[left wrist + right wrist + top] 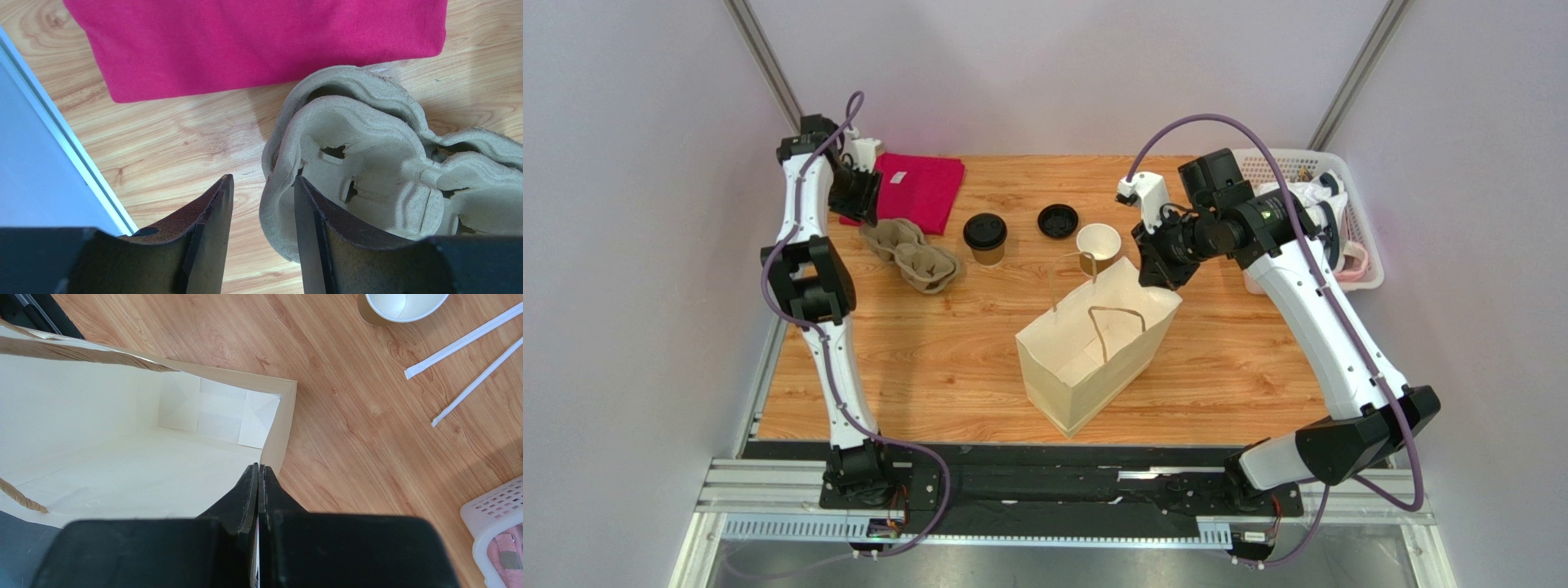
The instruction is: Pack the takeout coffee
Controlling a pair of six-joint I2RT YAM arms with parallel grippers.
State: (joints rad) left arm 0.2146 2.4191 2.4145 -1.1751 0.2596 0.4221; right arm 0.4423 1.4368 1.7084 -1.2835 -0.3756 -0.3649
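Wooden table [952, 355] seen from above, with both arms reaching in from its near edge.

(a) A cream paper bag [1093, 355] with twisted-paper handles stands open at mid-table; its sides are plain. The right gripper [259, 468] has its fingers clenched together on the bag's rim at the far right corner.

(b) A white perforated basket [1308, 165] sits at the far right edge.

(c) A folded magenta cloth [922, 190] lies at the far left.

(d) A grey-brown pulp cup carrier [368, 159] lies just in front of the cloth. The left gripper [264, 184] is released: its fingers stand apart astride the carrier's rim, one inside a pocket, one outside, with bare wood showing beside the outer finger.

(e) The takeout coffee [986, 238], a small tan-brown paper cup under a round black lid, stands upright on the table just right of the carrier, apart from both grippers and outside the bag. Any print on it is too small to read.

(f) An open cup [1097, 245] with a white inside stands behind the bag.

(g) A loose lid [1057, 221], black, lies between the two cups.

(h) Two thin white strips [466, 337] lie near the open cup.
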